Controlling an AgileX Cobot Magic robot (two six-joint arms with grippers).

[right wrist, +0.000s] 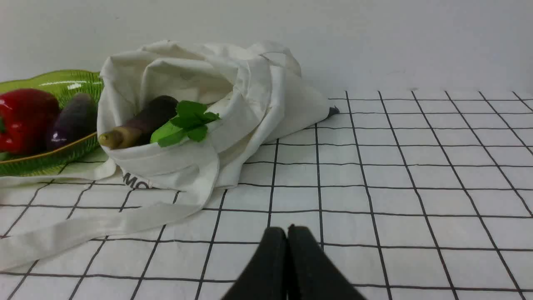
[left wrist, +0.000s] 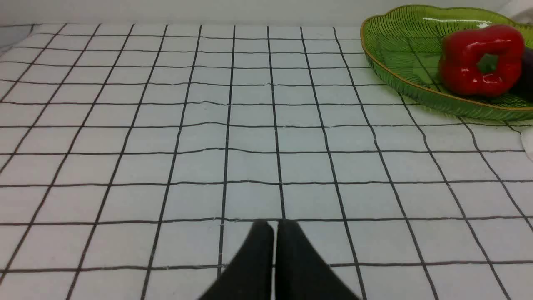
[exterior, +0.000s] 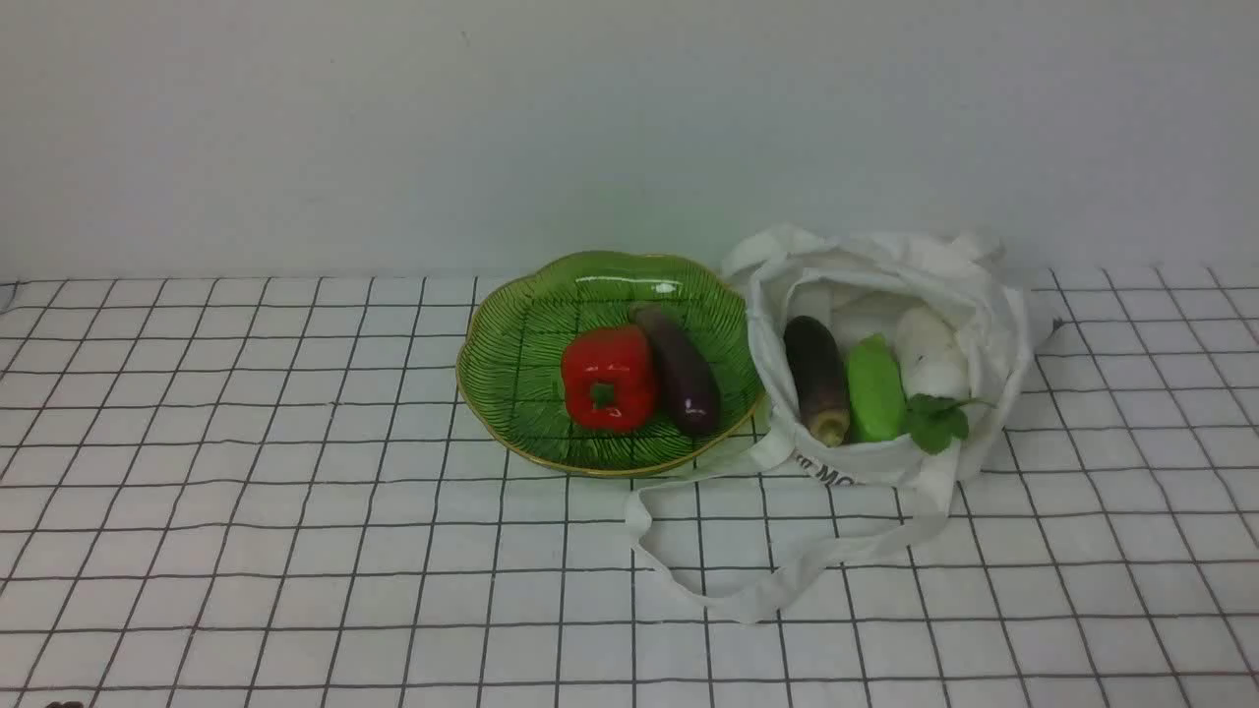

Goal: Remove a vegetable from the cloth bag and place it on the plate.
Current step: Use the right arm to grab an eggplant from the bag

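The white cloth bag [exterior: 885, 295] lies open on the table right of the green plate [exterior: 511, 364]. The dark vegetable [exterior: 816, 379] with a pale stub lies inside the bag's mouth, stub toward me; it also shows in the right wrist view [right wrist: 141, 123]. My left gripper [left wrist: 275, 227] is shut and empty, low over the cloth, well short of the plate [left wrist: 399, 46]. My right gripper [right wrist: 286, 231] is shut and empty, on the near side of the bag [right wrist: 250, 91]. Neither gripper shows in the front view.
The plate holds a red pepper [exterior: 608, 379] and a glossy purple eggplant [exterior: 681, 369]. In the bag are also a light green vegetable [exterior: 875, 388], a white vegetable [exterior: 929, 354] and green leaves [exterior: 934, 421]. A strap [exterior: 748, 580] loops over the grid cloth.
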